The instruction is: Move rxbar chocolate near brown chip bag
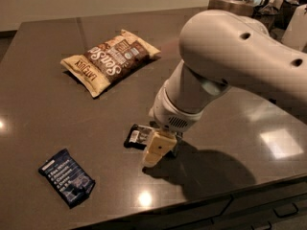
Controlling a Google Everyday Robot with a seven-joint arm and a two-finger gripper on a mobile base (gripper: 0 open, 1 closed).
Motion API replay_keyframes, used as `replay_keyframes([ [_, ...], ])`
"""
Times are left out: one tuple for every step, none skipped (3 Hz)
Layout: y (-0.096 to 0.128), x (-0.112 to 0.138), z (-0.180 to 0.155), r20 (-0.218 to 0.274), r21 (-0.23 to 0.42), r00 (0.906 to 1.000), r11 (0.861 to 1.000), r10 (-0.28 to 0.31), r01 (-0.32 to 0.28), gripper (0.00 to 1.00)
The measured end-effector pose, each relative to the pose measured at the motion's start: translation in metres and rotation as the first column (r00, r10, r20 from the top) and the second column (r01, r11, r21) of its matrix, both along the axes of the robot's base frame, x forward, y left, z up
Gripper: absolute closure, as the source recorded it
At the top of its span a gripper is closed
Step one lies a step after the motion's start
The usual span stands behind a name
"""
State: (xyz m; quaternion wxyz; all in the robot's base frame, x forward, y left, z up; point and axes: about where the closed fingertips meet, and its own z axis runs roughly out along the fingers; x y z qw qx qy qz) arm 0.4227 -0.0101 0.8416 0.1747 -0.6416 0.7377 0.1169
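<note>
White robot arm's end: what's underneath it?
The cream gripper hangs over the right end of a small flat black-wrapped rxbar chocolate on the dark table; that end is covered.

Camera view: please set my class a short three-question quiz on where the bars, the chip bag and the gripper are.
1. True or false: the rxbar touches the chip bag.
2. The gripper is: A) above the chip bag; B) low, close beside the rxbar; C) above the blue bar.
3. Which bar lies farther from the chip bag?
Key: 1 false, they lie well apart. 2 B. 3 the blue bar.
</note>
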Motion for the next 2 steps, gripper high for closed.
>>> replay_keyframes([
  [0.0036, 0.0029, -0.0057, -0.007, -0.008, 1.0000, 1.000, 0.005, -0.005, 0.47],
  [0.0049, 0.0119, -0.0009, -0.023, -0.002, 0.9997, 1.000, 0.008, -0.008, 0.70],
])
